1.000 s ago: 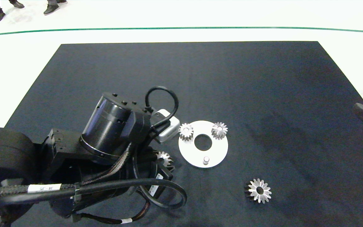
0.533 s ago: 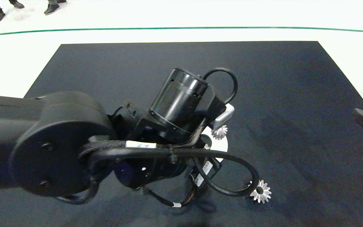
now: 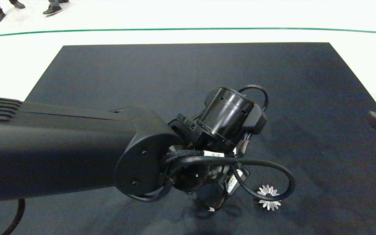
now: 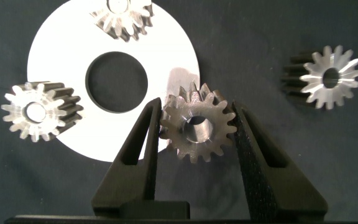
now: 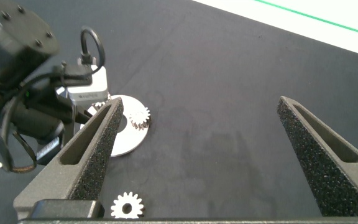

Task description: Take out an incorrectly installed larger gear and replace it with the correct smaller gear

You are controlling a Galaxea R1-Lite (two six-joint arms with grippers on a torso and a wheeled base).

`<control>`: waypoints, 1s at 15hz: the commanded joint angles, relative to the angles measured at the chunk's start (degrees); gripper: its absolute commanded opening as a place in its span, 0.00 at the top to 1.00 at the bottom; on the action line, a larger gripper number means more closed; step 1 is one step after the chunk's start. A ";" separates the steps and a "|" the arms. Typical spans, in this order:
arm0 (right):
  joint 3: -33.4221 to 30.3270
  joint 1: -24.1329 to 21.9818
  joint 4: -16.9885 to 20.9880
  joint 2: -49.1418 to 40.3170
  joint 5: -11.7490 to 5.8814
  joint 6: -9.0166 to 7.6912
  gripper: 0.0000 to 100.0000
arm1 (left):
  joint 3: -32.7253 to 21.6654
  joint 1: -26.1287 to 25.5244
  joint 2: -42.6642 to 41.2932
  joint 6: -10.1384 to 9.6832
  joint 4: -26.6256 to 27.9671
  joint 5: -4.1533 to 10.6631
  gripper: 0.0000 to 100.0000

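Left gripper (image 4: 196, 127) over white disc plate (image 4: 55, 43), fingers clamped on smaller gear (image 4: 197, 123), held above plate rim at about 4 o'clock. Two matching small gears (image 4: 39, 111) already seated at 9 and 12 o'clock. Larger gear (image 3: 268, 197) lying on black mat (image 3: 305, 98), off plate, toward 3 o'clock. Right gripper (image 5: 210, 155) parked at mat edge, jaws spread wide. Peg hidden beneath; risk judged: bore missing peg, teeth jamming neighbouring gears.

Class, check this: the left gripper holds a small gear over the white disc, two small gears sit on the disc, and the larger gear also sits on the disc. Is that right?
Not quite. The larger gear lies on the dark mat, off the white disc; the left wrist view shows it. The rest stands: the left gripper holds the smaller gear over the disc, with two small gears on it.
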 commanded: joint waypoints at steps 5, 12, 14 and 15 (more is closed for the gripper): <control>0.08 0.07 -0.14 -0.10 -0.12 -0.17 0.00 | 2.13 1.08 0.21 0.18 -0.03 1.19 0.84; 0.08 0.07 -0.14 -0.54 0.05 -0.17 0.00 | 2.48 1.96 0.21 1.94 -0.03 1.80 0.84; 0.17 0.07 -0.05 -0.54 0.05 -0.17 0.00 | 2.66 1.96 0.12 1.94 -0.03 1.89 0.84; 0.17 0.16 -0.05 -0.54 0.05 -0.17 0.00 | 2.66 1.87 0.12 2.03 -0.03 2.24 0.84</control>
